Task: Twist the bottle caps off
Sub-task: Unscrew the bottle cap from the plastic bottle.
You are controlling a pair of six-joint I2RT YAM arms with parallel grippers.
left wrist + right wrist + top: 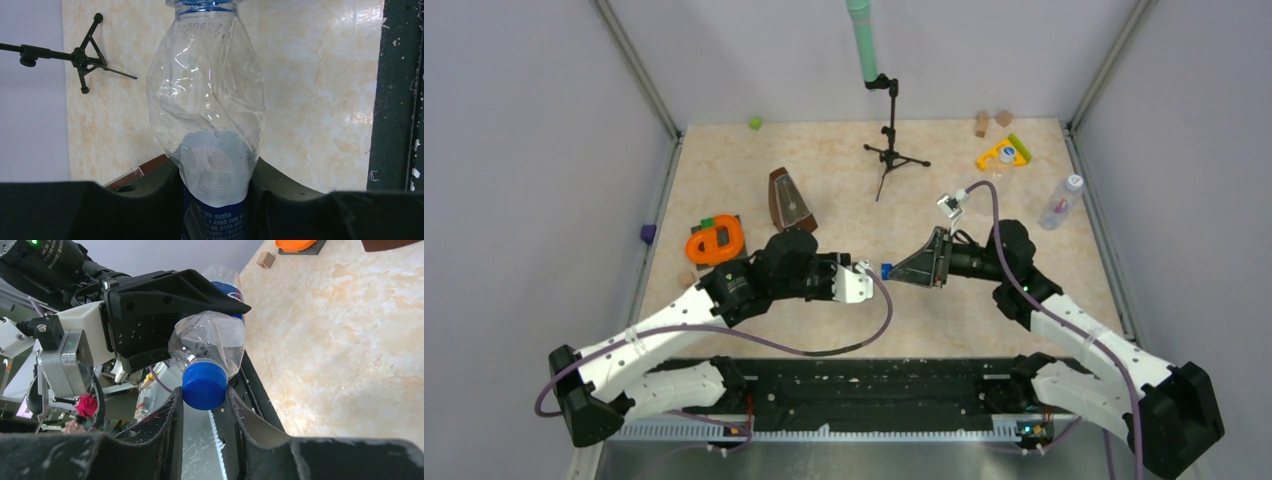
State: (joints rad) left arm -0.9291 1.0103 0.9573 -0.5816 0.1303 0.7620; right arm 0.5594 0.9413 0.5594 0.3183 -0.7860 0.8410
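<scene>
Top external view: the marbled desk [844, 160] was seen with the left arm [674, 320] and the right arm [1074, 335] stretched inward from its near edge, meeting above its middle, nearer the near edge than the far one. A microphone stand [889, 150] was placed toward the far edge, a brown metronome [790, 200] left of the middle, and an orange piece [715, 240] near the left edge. The labelled bottle [207, 100] was held sideways off the desk, its lower body clamped by the left fingers [868, 277], its clear shoulder crumpled and twisted, its neck pointed at the right arm. A second bottle [1059, 208] was seen by the right edge, well apart from both arms. The right fingers [898, 273] were set narrow about the dark blue cap [204, 386], one pressed to each side, the cap seated on the labelled bottle's neck. A white cap [1074, 182] was seen on the second bottle.
</scene>
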